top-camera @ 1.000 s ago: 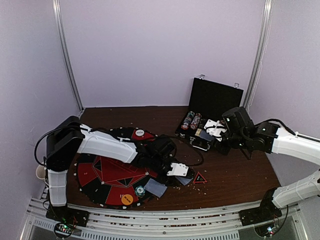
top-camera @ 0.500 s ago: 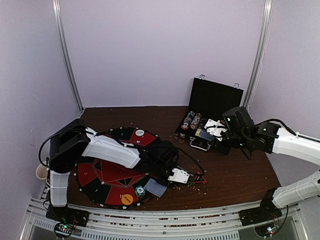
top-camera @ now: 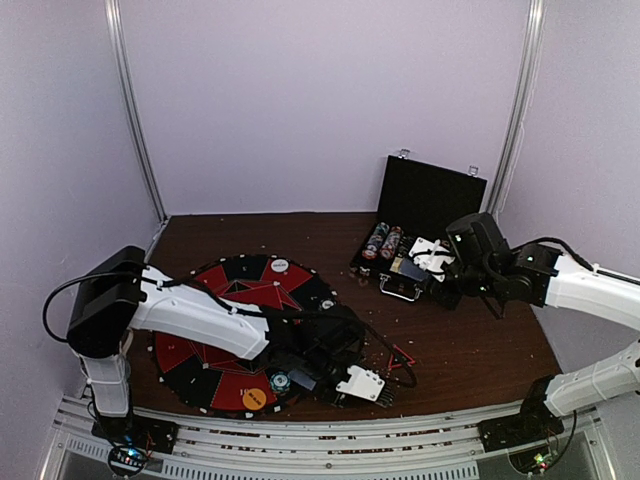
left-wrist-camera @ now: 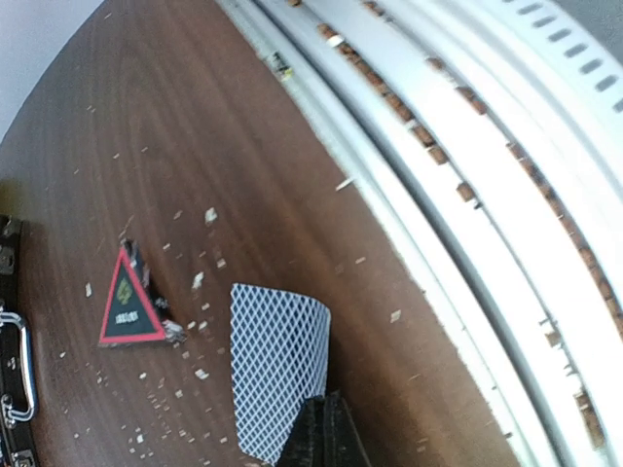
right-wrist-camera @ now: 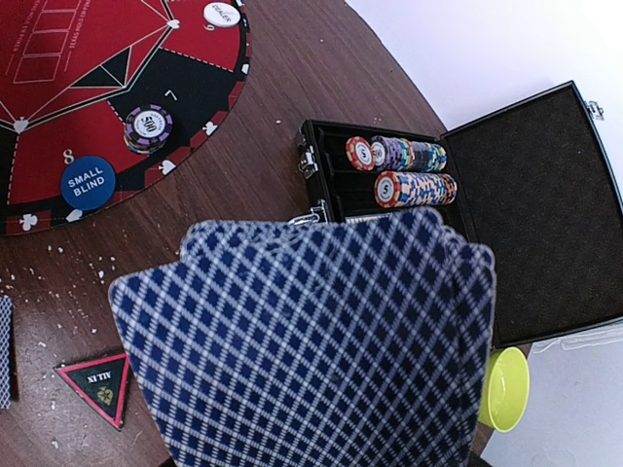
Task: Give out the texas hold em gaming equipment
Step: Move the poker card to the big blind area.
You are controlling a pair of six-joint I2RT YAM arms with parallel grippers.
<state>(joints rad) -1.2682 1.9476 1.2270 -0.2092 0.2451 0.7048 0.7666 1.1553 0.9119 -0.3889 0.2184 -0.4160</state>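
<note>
The left gripper is seen pressed shut on the edge of a playing card near the table rail, its fingers mostly cut off; a second ago it was spread, farther from the rail. A fan of cards is gripped by the right gripper, fingers hidden, beside the chip case.
</note>
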